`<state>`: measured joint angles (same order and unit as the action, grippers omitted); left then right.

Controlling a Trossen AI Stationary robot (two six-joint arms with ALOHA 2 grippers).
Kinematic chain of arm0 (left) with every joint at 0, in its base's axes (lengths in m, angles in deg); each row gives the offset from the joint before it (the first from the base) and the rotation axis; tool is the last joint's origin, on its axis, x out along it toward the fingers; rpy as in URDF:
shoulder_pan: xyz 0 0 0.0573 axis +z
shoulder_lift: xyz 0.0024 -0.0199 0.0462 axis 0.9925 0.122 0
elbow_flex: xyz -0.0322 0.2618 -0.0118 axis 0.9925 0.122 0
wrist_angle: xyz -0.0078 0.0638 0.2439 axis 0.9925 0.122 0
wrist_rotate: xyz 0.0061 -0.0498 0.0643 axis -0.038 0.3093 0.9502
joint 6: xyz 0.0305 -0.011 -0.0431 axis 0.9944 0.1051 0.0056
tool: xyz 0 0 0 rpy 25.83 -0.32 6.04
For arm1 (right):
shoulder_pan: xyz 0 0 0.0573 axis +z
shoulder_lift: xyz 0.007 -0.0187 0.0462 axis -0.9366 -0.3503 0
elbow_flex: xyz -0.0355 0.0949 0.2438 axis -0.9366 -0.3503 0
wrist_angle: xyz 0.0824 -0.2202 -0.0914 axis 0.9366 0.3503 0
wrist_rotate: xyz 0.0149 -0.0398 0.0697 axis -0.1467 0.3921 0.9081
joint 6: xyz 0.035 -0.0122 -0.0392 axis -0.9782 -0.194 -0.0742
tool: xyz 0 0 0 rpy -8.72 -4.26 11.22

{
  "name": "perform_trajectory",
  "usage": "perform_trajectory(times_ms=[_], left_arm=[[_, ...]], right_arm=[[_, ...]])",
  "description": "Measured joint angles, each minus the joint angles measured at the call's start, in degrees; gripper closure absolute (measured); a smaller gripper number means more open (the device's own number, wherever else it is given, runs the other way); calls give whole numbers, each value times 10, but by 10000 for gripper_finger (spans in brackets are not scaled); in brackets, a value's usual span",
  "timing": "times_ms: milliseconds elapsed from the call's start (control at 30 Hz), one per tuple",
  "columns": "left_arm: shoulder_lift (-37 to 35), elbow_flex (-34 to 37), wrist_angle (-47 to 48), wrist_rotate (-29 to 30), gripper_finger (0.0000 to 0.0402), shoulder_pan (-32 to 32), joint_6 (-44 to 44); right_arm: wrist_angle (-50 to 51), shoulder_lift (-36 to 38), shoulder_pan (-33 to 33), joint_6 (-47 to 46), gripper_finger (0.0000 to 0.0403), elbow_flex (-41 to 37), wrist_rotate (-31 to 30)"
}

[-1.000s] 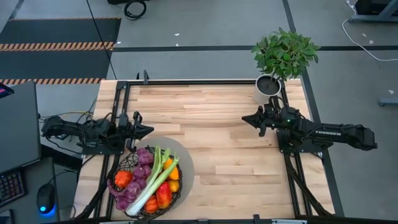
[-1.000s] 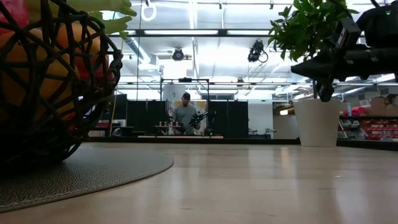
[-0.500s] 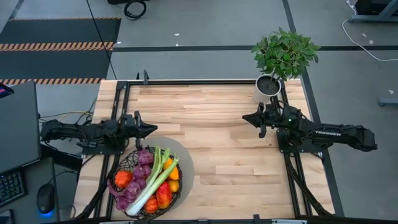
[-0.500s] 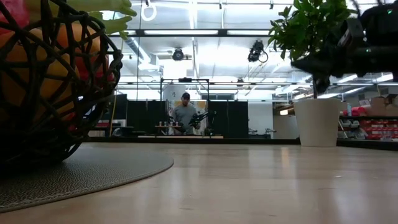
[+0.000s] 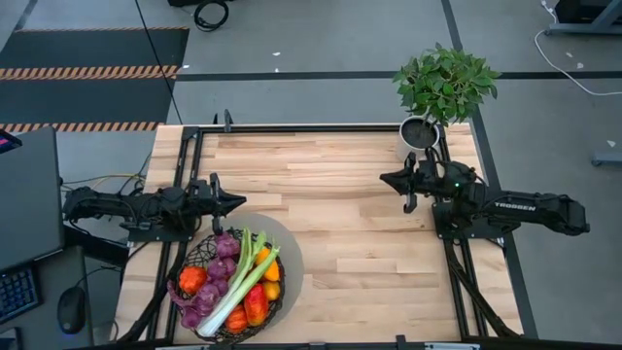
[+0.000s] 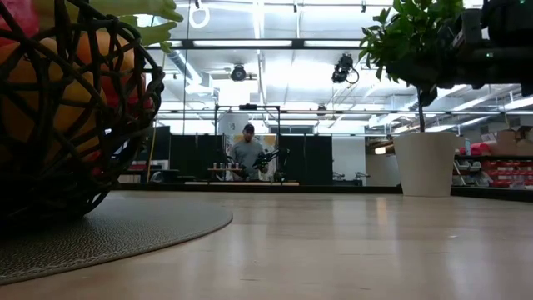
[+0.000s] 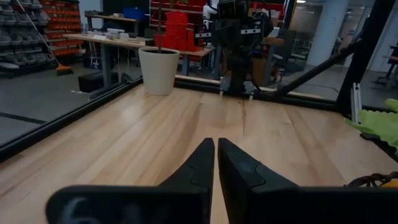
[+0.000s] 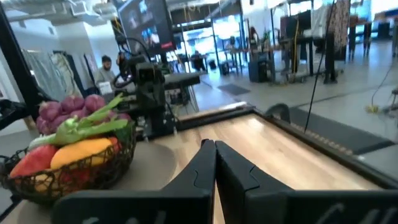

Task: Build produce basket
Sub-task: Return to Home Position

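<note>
Lower left, overhead: round dark wire basket (image 5: 190, 257) of toy produce (image 5: 243, 277).
Wrist views: left gripper (image 7: 216, 142), right gripper (image 8: 214, 144), jaws pressed together.

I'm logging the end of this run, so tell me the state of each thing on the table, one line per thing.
basket: upright on the mat, full.
produce: piled inside the basket, celery lying across the top.
mat: flat under the basket.
left gripper: shut, empty, beside the basket's far edge.
right gripper: shut, empty, near the potted plant.
potted plant: upright at the table's far right corner.
</note>
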<state>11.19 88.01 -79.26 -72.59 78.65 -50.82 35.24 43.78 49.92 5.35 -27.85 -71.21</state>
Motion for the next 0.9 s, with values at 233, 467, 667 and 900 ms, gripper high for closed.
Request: perform_trajectory(times_ms=[233,467,667,900], left_arm=[[0,0,0,0,366,0,0],[0,0,0,0,376,0,0],[0,0,0,0,375,0,0],[0,0,0,0,366,0,0]], right_arm=[[1,0,0,-4,383,0,0],[2,0,0,-5,384,0,0],[2,0,0,-5,383,0,1],[2,0,0,-5,382,0,1]])
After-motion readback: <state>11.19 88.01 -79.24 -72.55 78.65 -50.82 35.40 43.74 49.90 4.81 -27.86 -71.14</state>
